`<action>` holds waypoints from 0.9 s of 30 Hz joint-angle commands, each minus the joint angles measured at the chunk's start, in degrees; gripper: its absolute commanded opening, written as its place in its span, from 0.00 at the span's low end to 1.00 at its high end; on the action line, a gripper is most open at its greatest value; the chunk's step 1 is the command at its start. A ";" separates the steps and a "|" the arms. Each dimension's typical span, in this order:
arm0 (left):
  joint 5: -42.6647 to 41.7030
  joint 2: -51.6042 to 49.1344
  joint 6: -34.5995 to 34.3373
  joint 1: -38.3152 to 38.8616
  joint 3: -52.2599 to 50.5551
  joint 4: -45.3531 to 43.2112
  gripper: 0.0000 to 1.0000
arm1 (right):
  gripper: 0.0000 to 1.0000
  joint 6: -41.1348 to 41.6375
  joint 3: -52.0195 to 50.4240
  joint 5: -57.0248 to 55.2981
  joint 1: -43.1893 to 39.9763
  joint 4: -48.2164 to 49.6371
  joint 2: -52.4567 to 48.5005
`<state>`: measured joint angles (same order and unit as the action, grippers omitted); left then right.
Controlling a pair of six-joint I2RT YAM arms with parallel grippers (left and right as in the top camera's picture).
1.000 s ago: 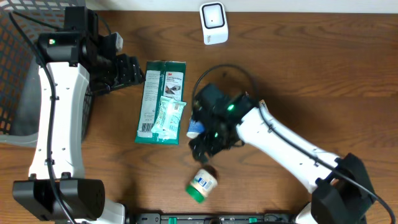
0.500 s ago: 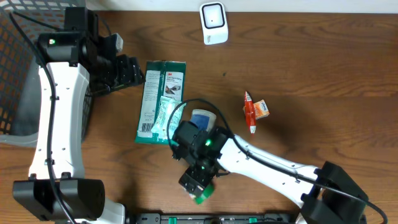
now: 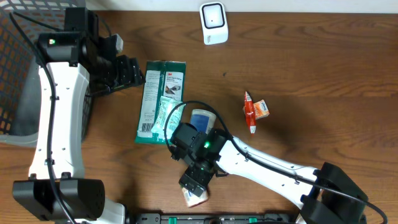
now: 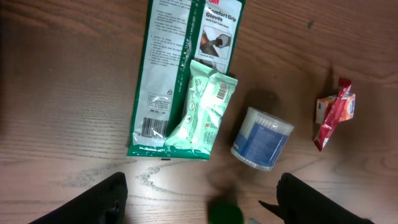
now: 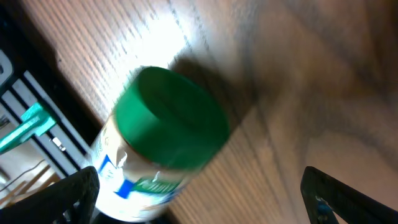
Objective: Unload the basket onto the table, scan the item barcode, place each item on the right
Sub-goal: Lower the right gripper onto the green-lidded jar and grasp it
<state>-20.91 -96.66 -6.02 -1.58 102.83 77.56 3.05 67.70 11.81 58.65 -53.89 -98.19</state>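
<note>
At 9 o'clock on the table (image 3: 348, 74) a wire basket (image 3: 15, 74) stands beside the left arm. The left gripper (image 3: 132, 73) hangs at about 10 o'clock with its jaws spread and nothing between them. It sits just beside the top of the green packet (image 3: 163, 87), well apart from the likely item to scan.

Next rightward, a pale wipes pack (image 3: 166, 115) lies on the packet's lower half, and a round tub (image 3: 203, 118) is near it.

The bottle (image 3: 195, 198) lies at 6 o'clock, close to the table's near edge. The right gripper (image 3: 194, 182) hovers directly over it, jaws spread to their widest and, I judge, gripping nothing yet. This arm is plainly the nearer one.

The scanner (image 3: 213, 23) stands at 12 o'clock from the bottle, well apart, so I judge a lift must carry the bottle straight up the table. A red sachet (image 3: 255, 111) lies at 2 o'clock from the bottle.

The overhead view hides the cap end of the bottle under the gripper. The right wrist view shows it lying on its side, blurred, with the green cap (image 5: 180, 121) towards 1 o'clock and the labelled body towards 7 o'clock. One finger (image 5: 65, 199) shows at each lower corner, and no barcode is readable. The left wrist view catches only the cap at its bottom edge
</note>
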 commanded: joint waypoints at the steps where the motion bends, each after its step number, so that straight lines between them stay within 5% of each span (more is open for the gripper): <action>1: -0.48 -0.46 -0.31 0.07 -0.39 0.07 0.77 | 0.99 -3.78 -0.44 -1.84 0.33 1.46 0.02; 7: -0.48 -0.46 -0.31 0.07 -0.39 0.39 0.77 | 0.99 -3.10 -1.07 4.09 0.76 1.42 0.02; 15: -0.48 -0.46 -0.31 0.07 -0.39 0.31 0.77 | 0.99 -3.43 -1.79 -3.87 0.92 1.27 0.00; 27: -0.48 -0.46 -0.31 0.07 -0.39 -0.35 0.77 | 0.99 -6.21 -1.77 -0.70 1.68 2.95 0.00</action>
<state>-20.91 -96.66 -6.02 -1.61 102.83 77.49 0.10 66.15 12.93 59.61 -52.01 -98.19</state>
